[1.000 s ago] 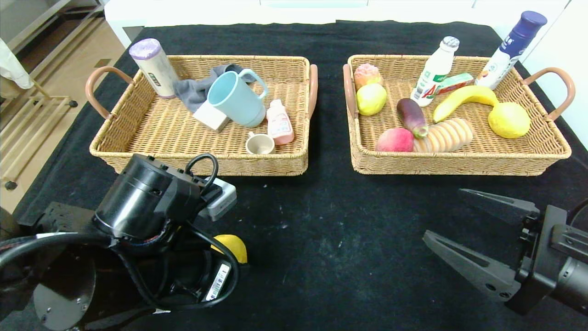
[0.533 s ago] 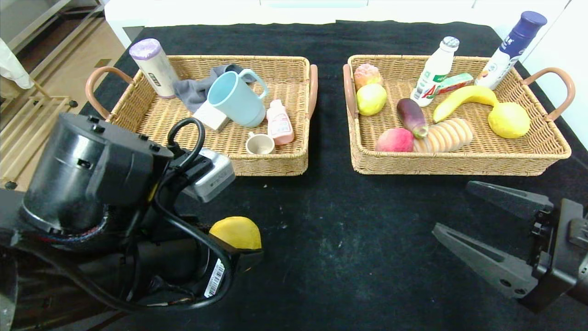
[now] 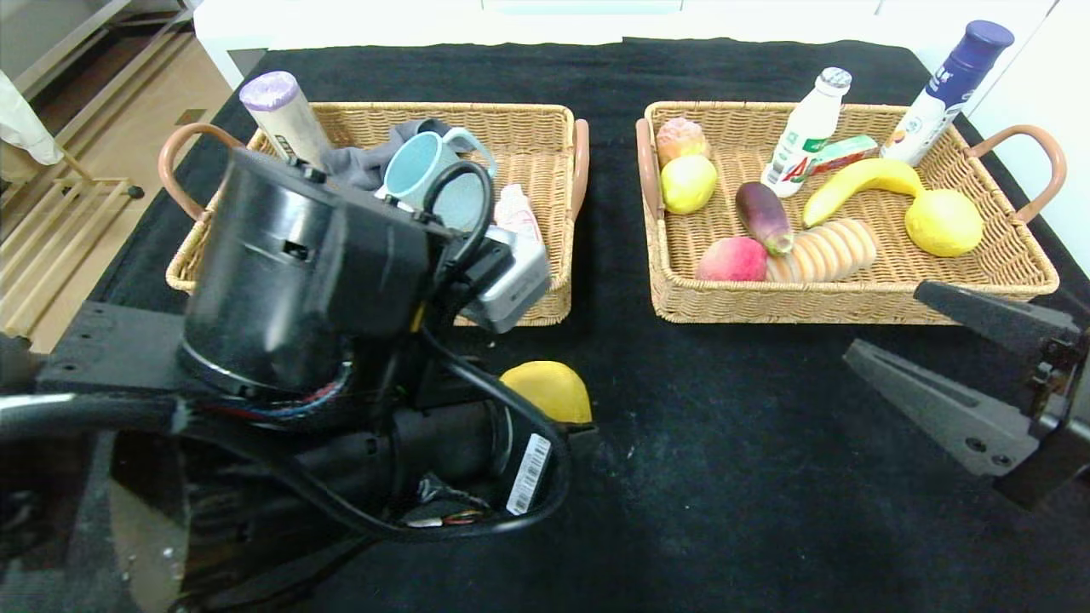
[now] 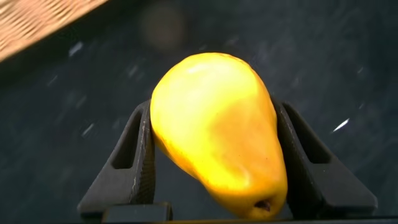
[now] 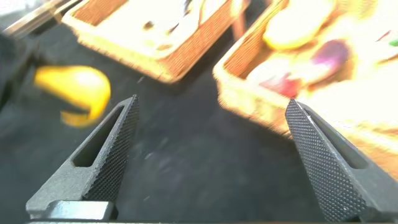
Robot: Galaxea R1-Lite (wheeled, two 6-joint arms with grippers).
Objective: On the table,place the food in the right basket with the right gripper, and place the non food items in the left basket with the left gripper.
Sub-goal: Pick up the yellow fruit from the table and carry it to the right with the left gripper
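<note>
A yellow pear point(image 3: 549, 392) sits between the fingers of my left gripper point(image 4: 212, 109), which is shut on it and holds it above the black cloth in front of the left basket point(image 3: 545, 306). In the left wrist view the pear point(image 4: 217, 137) fills the gap between both pads. The left arm hides much of that basket in the head view. My right gripper point(image 3: 886, 322) hangs open and empty just in front of the right basket point(image 3: 851, 308); its wrist view shows the pear point(image 5: 74, 93) off to one side.
The right basket holds a banana point(image 3: 860, 180), a lemon point(image 3: 943, 223), an eggplant point(image 3: 763, 217), a peach point(image 3: 732, 260), bread and two bottles. The left basket holds a blue mug point(image 3: 417, 166), a grey cloth and a canister point(image 3: 277, 111). Black cloth point(image 3: 681, 477) lies between the arms.
My left arm has risen and swung right and toward the baskets, carrying the pear. The right gripper has drifted toward the right basket, still open.
</note>
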